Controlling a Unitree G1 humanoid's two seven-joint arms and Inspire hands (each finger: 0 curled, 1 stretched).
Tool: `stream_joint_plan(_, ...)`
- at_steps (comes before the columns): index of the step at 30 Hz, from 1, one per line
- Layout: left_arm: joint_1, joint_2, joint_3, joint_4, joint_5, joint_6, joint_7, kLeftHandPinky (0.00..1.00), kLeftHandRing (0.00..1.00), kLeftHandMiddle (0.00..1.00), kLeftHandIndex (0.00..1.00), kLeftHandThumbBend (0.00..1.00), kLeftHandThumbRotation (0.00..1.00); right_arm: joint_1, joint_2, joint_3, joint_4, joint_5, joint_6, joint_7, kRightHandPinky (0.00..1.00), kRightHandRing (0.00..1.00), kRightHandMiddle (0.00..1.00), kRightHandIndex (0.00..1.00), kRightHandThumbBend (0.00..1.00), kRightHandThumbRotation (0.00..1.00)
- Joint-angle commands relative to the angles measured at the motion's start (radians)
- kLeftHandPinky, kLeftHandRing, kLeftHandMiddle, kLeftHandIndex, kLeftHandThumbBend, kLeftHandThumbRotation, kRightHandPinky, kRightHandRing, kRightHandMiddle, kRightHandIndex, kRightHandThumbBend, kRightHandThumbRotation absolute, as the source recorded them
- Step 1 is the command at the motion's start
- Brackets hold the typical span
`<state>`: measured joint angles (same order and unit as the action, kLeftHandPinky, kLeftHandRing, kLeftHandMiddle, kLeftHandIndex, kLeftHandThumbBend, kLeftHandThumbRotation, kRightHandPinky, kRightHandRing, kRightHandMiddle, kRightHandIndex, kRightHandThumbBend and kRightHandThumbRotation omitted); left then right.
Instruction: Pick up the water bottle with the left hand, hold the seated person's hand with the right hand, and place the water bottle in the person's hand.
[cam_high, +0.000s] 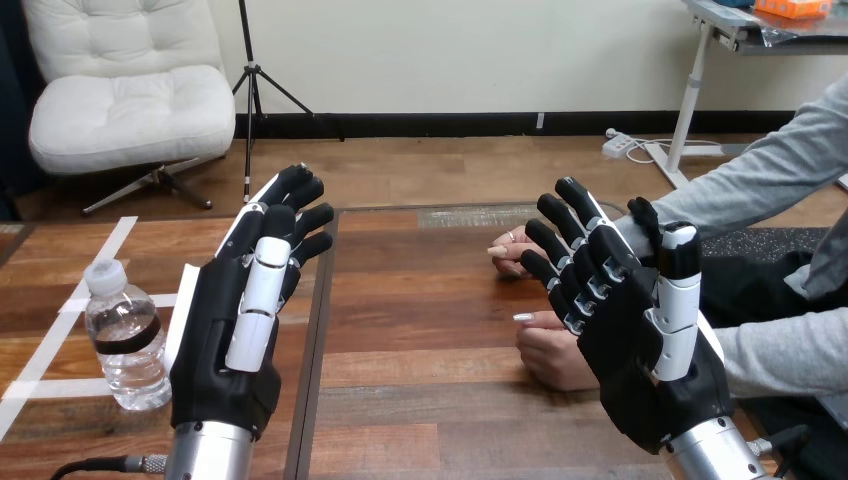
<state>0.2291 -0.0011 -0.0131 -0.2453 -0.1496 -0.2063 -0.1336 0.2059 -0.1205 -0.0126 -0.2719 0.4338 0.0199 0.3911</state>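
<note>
Bottle (125, 335) stands upright on the table (420, 330), at the view's left, cap on top, long axis vertical. It sits just beside the left hand (232, 320), on that hand's outer side, with no wood showing between the two in this view. The left hand is empty, its fingers straight and slightly fanned, pointing away from the robot. The right hand (625, 330) is spread the same way at the table's right and also holds nothing. Past its fingers lie the person's near hand (548, 352), loosely curled on the wood, and the person's far hand (512, 252), a little further up the table. The right hand's fingers overlap the near hand in this view and may be touching it, though contact cannot be told from this angle; no finger curls round it. By the look of things no step is done yet, and the bottle comes first. The left hand is much the nearer to it. The pick-up likely turns on a short sideways shift to the left, with the hand turned so its fingers can wrap the upright body from the side.
</note>
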Motion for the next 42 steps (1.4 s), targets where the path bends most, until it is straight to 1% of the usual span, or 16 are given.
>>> stream_joint_plan(1,-0.051,0.005,0.005,-0.026,0.002,-0.014,0.001,0.81,0.84,0.86,0.84,0.57,0.83,-0.046,0.001,-0.013,-0.018,0.013,-0.021,0.015,1.0,1.0,1.0,1.0,0.88,1.0)
stream_joint_plan(5,-0.051,0.005,0.005,-0.028,0.001,-0.008,0.002,0.81,0.84,0.86,0.84,0.57,0.83,-0.046,0.002,-0.014,-0.018,0.011,-0.023,0.015,1.0,1.0,1.0,1.0,0.88,1.0)
stream_joint_plan(15,-0.052,0.004,0.006,-0.025,-0.003,-0.015,-0.001,0.83,0.84,0.86,0.85,0.56,0.84,-0.046,0.002,-0.014,-0.022,0.009,-0.017,0.014,1.0,1.0,1.0,1.0,0.87,1.0)
stream_joint_plan(26,-0.056,0.011,0.012,-0.032,-0.016,-0.018,-0.011,0.84,0.85,0.87,0.85,0.6,0.83,-0.044,0.002,-0.014,-0.023,0.009,-0.014,0.012,1.0,1.0,1.0,1.0,0.88,1.0)
stream_joint_plan(35,-0.098,0.029,0.048,-0.038,-0.011,-0.037,-0.011,0.88,0.86,0.87,0.86,0.68,0.86,-0.046,0.003,-0.014,-0.02,0.009,-0.012,0.011,1.0,1.0,1.0,1.0,0.88,1.0)
stream_joint_plan(42,-0.136,0.048,0.082,-0.036,-0.029,-0.05,-0.02,0.89,0.87,0.88,0.87,0.73,0.87,-0.048,0.003,-0.011,-0.02,0.006,-0.011,0.01,1.0,1.0,1.0,1.0,0.88,1.0)
